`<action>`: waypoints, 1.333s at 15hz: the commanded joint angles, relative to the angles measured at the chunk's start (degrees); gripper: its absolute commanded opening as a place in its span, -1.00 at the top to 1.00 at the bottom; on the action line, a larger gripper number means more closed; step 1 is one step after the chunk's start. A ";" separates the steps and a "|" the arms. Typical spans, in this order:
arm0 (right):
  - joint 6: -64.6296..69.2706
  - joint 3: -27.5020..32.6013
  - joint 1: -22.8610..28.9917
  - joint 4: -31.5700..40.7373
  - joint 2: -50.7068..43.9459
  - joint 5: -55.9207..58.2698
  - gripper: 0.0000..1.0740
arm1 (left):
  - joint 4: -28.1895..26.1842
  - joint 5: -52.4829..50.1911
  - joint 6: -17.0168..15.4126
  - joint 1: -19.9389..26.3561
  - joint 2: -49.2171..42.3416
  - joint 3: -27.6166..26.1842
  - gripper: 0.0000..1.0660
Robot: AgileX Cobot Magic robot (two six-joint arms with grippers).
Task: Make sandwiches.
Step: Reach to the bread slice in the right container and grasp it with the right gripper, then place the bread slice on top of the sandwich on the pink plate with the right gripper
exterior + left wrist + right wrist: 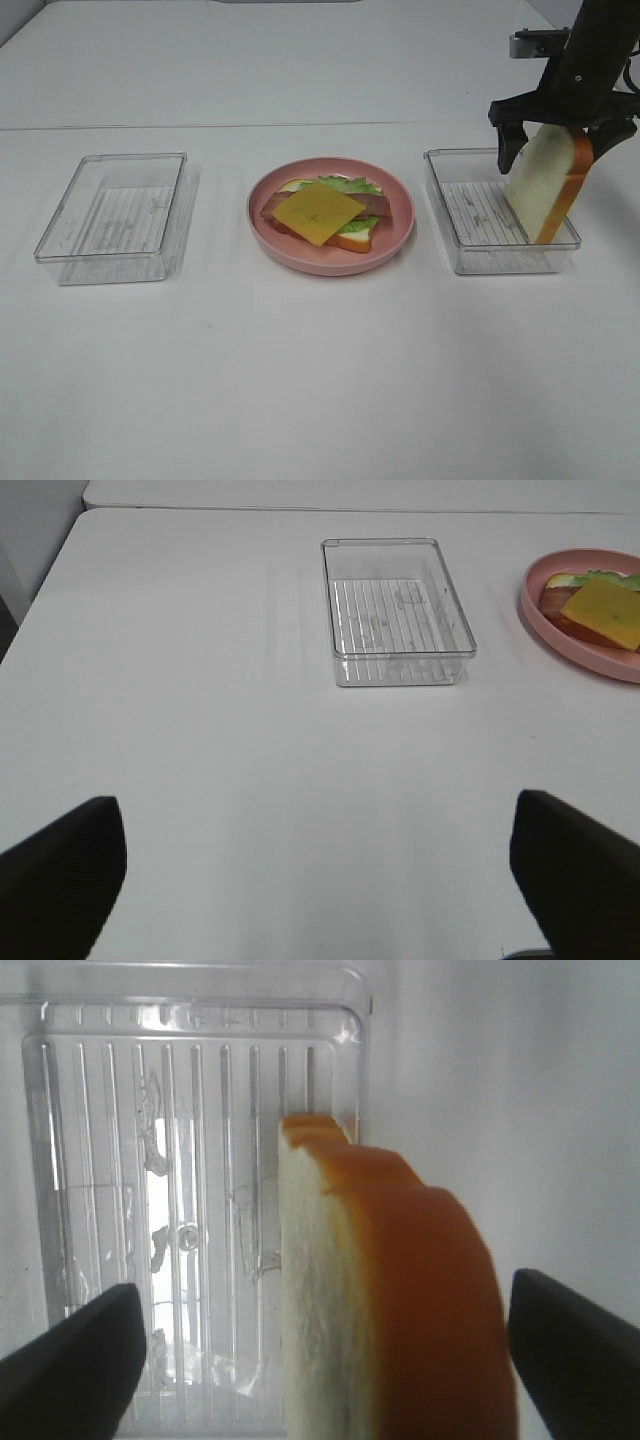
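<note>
**Bread slice standing between spread jaws in the right tray**

Right gripper: jaws spread wide, not pinching. Between them a bread slice, thick, white on the face, orange-brown along the crust, tilted, lower corner down at the clear tray directly beneath the gripper. In the wrist view, a clear gap between the slice and one finger; at the other finger, crust right up against it, contact impossible to tell. Ribbed tray floor bare beside the slice.

Off to the left side of that gripper, well apart and lower: a round pink plate with the open sandwich. Bottom slice white with the same orange-brown crust, green lettuce frilling out at the far edge, brown bacon strips across, a square of yellow cheese on top, turned like a diamond. No top slice on it.

Left gripper: jaws wide apart, nothing between them, above bare white table. Ahead of it, a second clear tray; plate rim farther off toward the right arm's side.
</note>
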 commanded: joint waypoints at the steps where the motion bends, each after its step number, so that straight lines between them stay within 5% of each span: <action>1: -0.57 -0.29 -0.23 0.00 0.23 0.11 -0.31 | -0.11 -0.52 0.06 0.11 -0.92 0.06 -0.84; 6: -0.57 -0.29 -0.11 0.74 0.23 0.06 1.00 | -0.11 -0.52 0.06 0.11 -0.92 0.06 -0.84; 12: -1.60 -0.40 -0.06 3.27 -3.72 3.04 1.00 | -0.11 -0.52 0.06 0.11 -0.92 0.06 -0.84; 16: -3.90 -0.40 0.63 11.40 -9.17 3.67 1.00 | -0.11 -0.52 0.06 0.11 -0.92 0.06 -0.84; 20: -5.16 -0.40 7.96 13.92 -9.97 2.46 1.00 | -0.11 -0.52 0.06 0.11 -0.92 0.06 -0.84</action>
